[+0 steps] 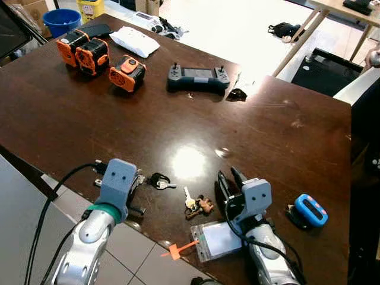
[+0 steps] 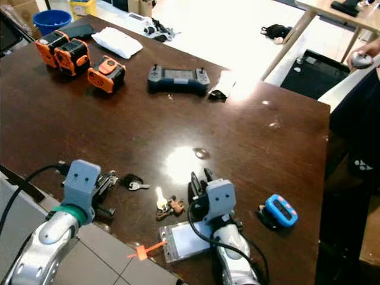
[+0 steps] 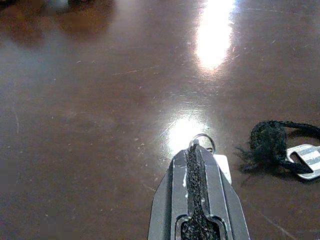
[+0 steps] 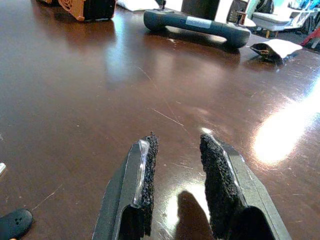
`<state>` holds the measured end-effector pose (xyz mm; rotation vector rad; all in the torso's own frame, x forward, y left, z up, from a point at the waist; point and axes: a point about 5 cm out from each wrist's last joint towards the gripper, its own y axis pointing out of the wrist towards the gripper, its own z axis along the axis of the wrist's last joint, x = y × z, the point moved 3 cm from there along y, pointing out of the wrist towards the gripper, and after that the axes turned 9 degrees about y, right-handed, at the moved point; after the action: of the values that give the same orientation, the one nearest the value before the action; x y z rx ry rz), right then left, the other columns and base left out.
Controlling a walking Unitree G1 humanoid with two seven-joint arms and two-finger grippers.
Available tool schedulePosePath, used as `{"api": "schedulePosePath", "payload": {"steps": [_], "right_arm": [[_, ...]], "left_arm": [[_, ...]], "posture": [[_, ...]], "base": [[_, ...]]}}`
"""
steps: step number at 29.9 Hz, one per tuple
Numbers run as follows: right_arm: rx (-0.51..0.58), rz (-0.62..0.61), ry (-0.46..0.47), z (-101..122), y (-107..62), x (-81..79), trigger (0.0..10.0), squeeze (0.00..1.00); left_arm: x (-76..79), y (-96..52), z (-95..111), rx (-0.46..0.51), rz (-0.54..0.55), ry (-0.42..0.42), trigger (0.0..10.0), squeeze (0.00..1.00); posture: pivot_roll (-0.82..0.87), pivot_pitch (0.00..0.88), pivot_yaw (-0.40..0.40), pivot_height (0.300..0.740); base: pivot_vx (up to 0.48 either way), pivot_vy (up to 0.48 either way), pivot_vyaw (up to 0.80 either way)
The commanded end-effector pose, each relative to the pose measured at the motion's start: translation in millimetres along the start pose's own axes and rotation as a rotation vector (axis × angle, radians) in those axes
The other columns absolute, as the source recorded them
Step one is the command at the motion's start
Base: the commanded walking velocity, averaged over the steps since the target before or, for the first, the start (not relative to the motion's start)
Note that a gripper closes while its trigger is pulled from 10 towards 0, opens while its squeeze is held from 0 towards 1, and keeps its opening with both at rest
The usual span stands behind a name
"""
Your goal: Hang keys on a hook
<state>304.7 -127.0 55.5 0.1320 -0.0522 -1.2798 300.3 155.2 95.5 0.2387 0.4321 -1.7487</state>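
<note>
Your left hand rests low on the near left of the desk, fingers pressed together on a small key ring. A black-tasselled key lies just right of it. Your right hand hovers near the desk's near edge, fingers parted and empty. A brown-charmed key bunch lies between the hands.

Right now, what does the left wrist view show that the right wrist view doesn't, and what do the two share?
Left wrist view: the left gripper, fingers pressed together on a small metal key ring, with a black-tasselled key lying beside it.

Right wrist view: the right gripper, fingers apart with nothing between them, and farther off the dark handheld controller and an orange-and-black device.

Both: the glossy brown table with bright glare.
</note>
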Motion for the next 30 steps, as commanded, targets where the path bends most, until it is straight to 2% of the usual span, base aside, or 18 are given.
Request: {"api": "schedulePosePath", "payload": {"steps": [1, 5, 8, 10, 11, 13, 14, 15, 17, 18, 19, 20, 21, 22, 24, 27, 28, 30], "right_arm": [[-0.439, -0.052, 0.061, -83.7, -63.1, 0.6, 10.0, 0.0], [-0.439, -0.05, 0.06, -83.3, -61.9, 1.0, 10.0, 0.0], [-0.437, -0.045, 0.057, -82.7, -60.2, 0.9, 10.0, 0.0], [-0.437, -0.044, 0.057, -82.5, -59.8, 0.9, 10.0, 0.0], [-0.436, -0.043, 0.056, -82.2, -59.1, 0.9, 10.0, 0.0], [-0.435, -0.041, 0.056, -81.8, -58.4, 1.0, 10.0, 0.0], [-0.435, -0.041, 0.056, -81.8, -58.4, 1.0, 10.0, 0.0], [-0.432, -0.04, 0.055, -81.1, -57.2, 0.9, 10.0, 0.0], [-0.432, -0.04, 0.055, -81.1, -57.2, 0.9, 10.0, 0.0], [-0.429, -0.037, 0.054, -80.3, -55.8, 0.9, 10.0, 0.0], [-0.429, -0.037, 0.054, -80.3, -55.8, 0.9, 10.0, 0.0], [-0.427, -0.036, 0.053, -79.7, -54.5, 1.0, 10.0, 0.0], [-0.427, -0.036, 0.053, -79.7, -54.5, 1.0, 10.0, 0.0], [-0.425, -0.034, 0.052, -79.1, -53.3, 1.1, 10.0, 0.0], [-0.424, -0.031, 0.05, -78.9, -52.6, 1.3, 10.0, 0.0], [-0.423, -0.03, 0.049, -78.6, -52.1, 1.3, 10.0, 0.0], [-0.42, -0.029, 0.049, -78.1, -50.9, 0.9, 10.0, 0.0], [-0.41, -0.031, 0.053, -76.6, -50.0, 1.0, 10.0, 0.0]], "left_arm": [[6.8, -6.6, -25.2, -0.099, -0.028, 0.013, 0.0, 0.0], [2.0, -5.9, -19.3, -0.073, -0.007, 0.007, 0.0, 0.0], [-6.2, -0.1, 13.6, 0.039, 0.038, -0.102, 0.0, 0.0], [-8.3, 1.1, 20.9, 0.064, 0.049, -0.127, 0.0, 0.0], [-11.4, 3.0, 35.6, 0.116, 0.057, -0.187, 0.0, 0.0], [-13.8, 3.8, 47.6, 0.162, 0.06, -0.235, 0.0, 0.0], [-13.8, 3.8, 47.6, 0.162, 0.06, -0.235, 0.0, 0.0], [-15.4, 4.9, 63.0, 0.213, 0.049, -0.28, 5.7, 0.0], [-15.4, 4.9, 63.0, 0.213, 0.049, -0.28, 5.7, 0.0], [-16.6, 5.7, 80.6, 0.275, 0.034, -0.31, 10.0, 0.0], [-16.6, 5.7, 80.6, 0.275, 0.034, -0.31, 10.0, 0.0], [-17.7, 7.2, 98.5, 0.334, 0.033, -0.312, 10.0, 0.0], [-17.7, 7.2, 98.5, 0.334, 0.033, -0.312, 10.0, 0.0], [-18.1, 8.5, 113.5, 0.383, 0.037, -0.301, 10.0, 0.0], [-15.7, 12.2, 124.7, 0.413, 0.038, -0.332, 10.0, 0.0], [-12.9, 16.1, 129.4, 0.417, 0.036, -0.378, 10.0, 0.0], [-13.5, 21.8, 122.0, 0.382, 0.067, -0.428, 10.0, 0.0], [-14.2, 23.5, 113.8, 0.361, 0.101, -0.401, 10.0, 0.0]], "posture": [[-0.15, 0.178, 0.034, 0.74], [-0.14, 0.174, 0.03, 0.74], [-0.14, 0.17, 0.028, 0.74], [-0.14, 0.168, 0.027, 0.74], [-0.14, 0.166, 0.027, 0.74], [-0.14, 0.166, 0.027, 0.74], [-0.14, 0.166, 0.027, 0.74], [-0.14, 0.162, 0.026, 0.74], [-0.14, 0.162, 0.026, 0.74], [-0.14, 0.158, 0.025, 0.74], [-0.14, 0.158, 0.025, 0.74], [-0.14, 0.148, 0.023, 0.74], [-0.14, 0.148, 0.023, 0.74], [-0.14, 0.148, 0.023, 0.74], [-0.14, 0.139, 0.018, 0.74], [-0.14, 0.139, 0.018, 0.74], [-0.15, 0.128, 0.018, 0.74], [-0.15, 0.127, 0.018, 0.74]], "base": [[0.0, 0.0, 0.0], [0.0, 0.0, 0.0], [0.0, 0.0, 0.0], [0.0, 0.0, 0.0], [0.0, 0.0, 0.0], [0.0, 0.0, 0.0], [0.0, 0.0, 0.0], [0.0, 0.0, 0.0], [0.0, 0.0, 0.0], [0.0, 0.0, 0.0], [0.0, 0.0, 0.0], [0.0, 0.0, 0.0], [0.0, 0.0, 0.0], [0.0, 0.0, 0.0], [0.0, 0.0, 0.0], [0.0, 0.0, 0.0], [0.0, 0.0, 0.0], [0.0, 0.0, 0.0]]}}
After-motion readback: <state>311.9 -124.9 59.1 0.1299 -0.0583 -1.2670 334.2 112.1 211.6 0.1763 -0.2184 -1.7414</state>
